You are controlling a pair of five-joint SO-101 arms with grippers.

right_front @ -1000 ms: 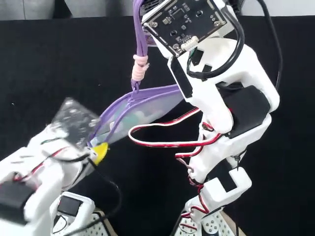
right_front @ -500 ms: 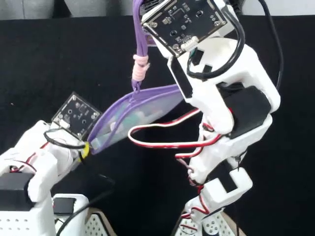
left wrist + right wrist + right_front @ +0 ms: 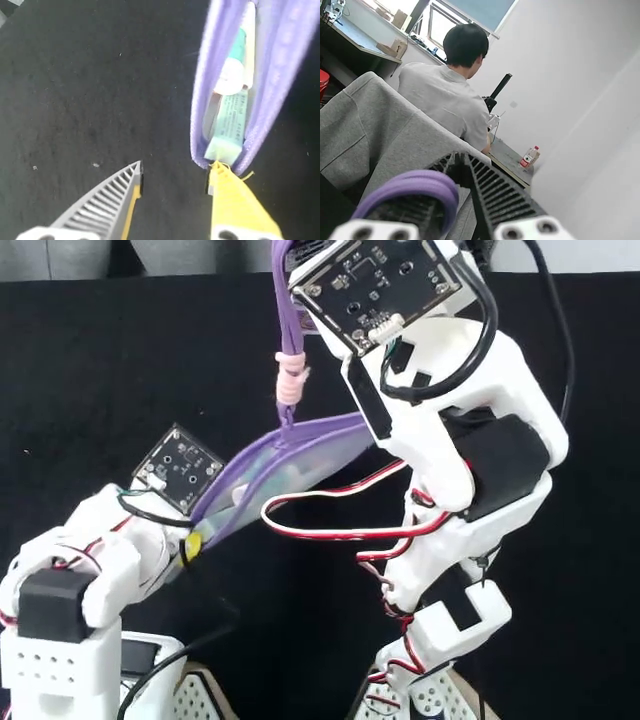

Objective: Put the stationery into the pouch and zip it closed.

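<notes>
The purple pouch (image 3: pixel 300 458) hangs tilted in the air from its purple cord (image 3: pixel 289 320), which has a pink knot (image 3: pixel 290 383). My right gripper (image 3: pixel 460 161) is shut on that cord (image 3: pixel 415 189), high above the table. In the left wrist view the pouch (image 3: pixel 280 65) gapes unzipped, with a teal and white stationery item (image 3: pixel 231 107) inside. My left gripper (image 3: pixel 172 176) stands open at the pouch's lower end; its yellow finger (image 3: pixel 231 200) touches that end and its grey finger (image 3: pixel 112 197) is off to the side over bare cloth.
A black cloth (image 3: pixel 100 370) covers the table. The right arm's white body with red and white wires (image 3: pixel 450 500) stands close beside the pouch. The left arm's base (image 3: pixel 60 640) is at the near left.
The left arm has swung up and to the right, bringing its gripper closer under the pouch's lower end. The right arm has held still with the cord.
</notes>
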